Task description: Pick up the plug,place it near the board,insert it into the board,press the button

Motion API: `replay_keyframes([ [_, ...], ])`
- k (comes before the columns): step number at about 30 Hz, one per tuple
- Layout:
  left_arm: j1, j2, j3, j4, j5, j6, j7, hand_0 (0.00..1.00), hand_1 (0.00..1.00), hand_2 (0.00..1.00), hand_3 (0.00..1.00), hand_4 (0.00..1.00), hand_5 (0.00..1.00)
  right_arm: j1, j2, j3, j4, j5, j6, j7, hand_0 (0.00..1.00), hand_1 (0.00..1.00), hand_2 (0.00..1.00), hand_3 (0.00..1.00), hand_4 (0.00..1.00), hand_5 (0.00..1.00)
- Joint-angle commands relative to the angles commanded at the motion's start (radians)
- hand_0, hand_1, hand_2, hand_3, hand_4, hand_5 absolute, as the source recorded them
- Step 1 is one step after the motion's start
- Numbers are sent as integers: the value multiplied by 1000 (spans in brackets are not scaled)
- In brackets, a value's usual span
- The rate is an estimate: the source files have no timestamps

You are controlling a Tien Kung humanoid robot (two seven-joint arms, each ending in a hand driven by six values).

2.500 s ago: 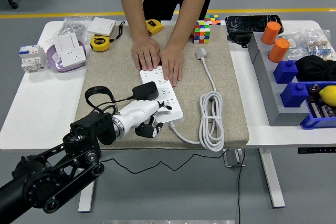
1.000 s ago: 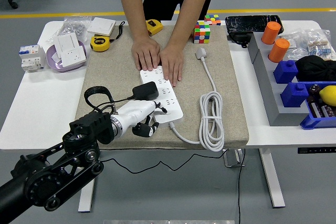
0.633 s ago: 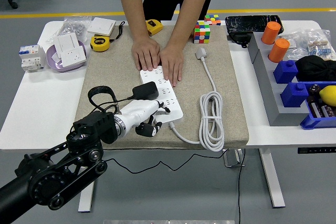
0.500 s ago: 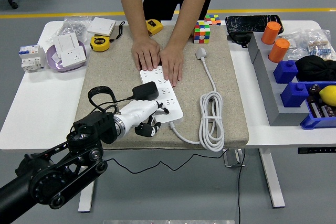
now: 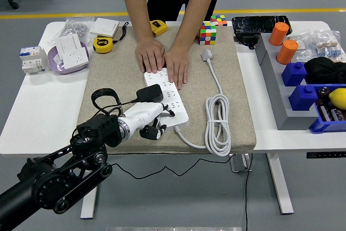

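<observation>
Left hand (image 5: 145,121) at the board's (image 5: 166,96) near end, fingers curled, gripping nothing. Black plug (image 5: 149,94) seated in the board just beyond the fingertips. Versus 2.5 s ago: hand nudged slightly forward. Person's hands (image 5: 163,58) flat on the far end.

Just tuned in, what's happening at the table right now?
The left hand is at the near end of the white power strip, where a black plug sits in the strip. A person's hands press the strip's far end flat on the beige mat. The strip's own white cable lies coiled alongside.
</observation>
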Motion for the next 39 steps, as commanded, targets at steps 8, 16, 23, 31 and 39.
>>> replay_keyframes([
  [8,2,1,3,17,2,-6,2,169,33,159,787,480,2,-1,0,3,0,-2,0,0,964,902,851,859,998,968],
  [16,1,4,8,15,5,-16,6,169,33,158,787,481,2,-1,1,5,0,-2,-1,0,964,902,850,859,998,968],
  [23,6,9,-11,-48,13,-11,1,169,33,159,783,478,2,-2,1,4,0,-1,0,-1,964,901,849,859,998,968],
  [31,47,11,-66,-201,-9,-3,-15,170,35,161,780,467,2,-7,2,1,0,1,0,0,964,902,849,858,998,968],
  [39,125,-6,-135,-242,-259,150,-207,436,509,558,828,651,127,-14,3,5,0,-2,0,-1,964,902,849,858,998,968],
])
